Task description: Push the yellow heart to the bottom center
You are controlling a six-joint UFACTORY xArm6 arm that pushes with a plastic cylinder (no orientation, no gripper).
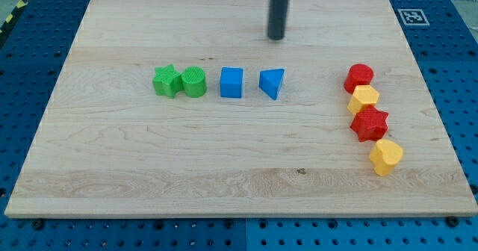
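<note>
The yellow heart (386, 157) lies near the view's lower right, at the bottom of a column of blocks. Just above it is a red star (370, 124), then a yellow hexagon (364, 99), then a red round-topped block (359, 77). My tip (276, 36) stands at the view's top centre, far up and left of the yellow heart, touching no block.
A blue triangle (272, 83) and a blue cube (231, 82) lie below my tip. A green cylinder (193, 81) and a green star (167, 81) sit to their left. The wooden board (112, 176) rests on a blue pegboard table.
</note>
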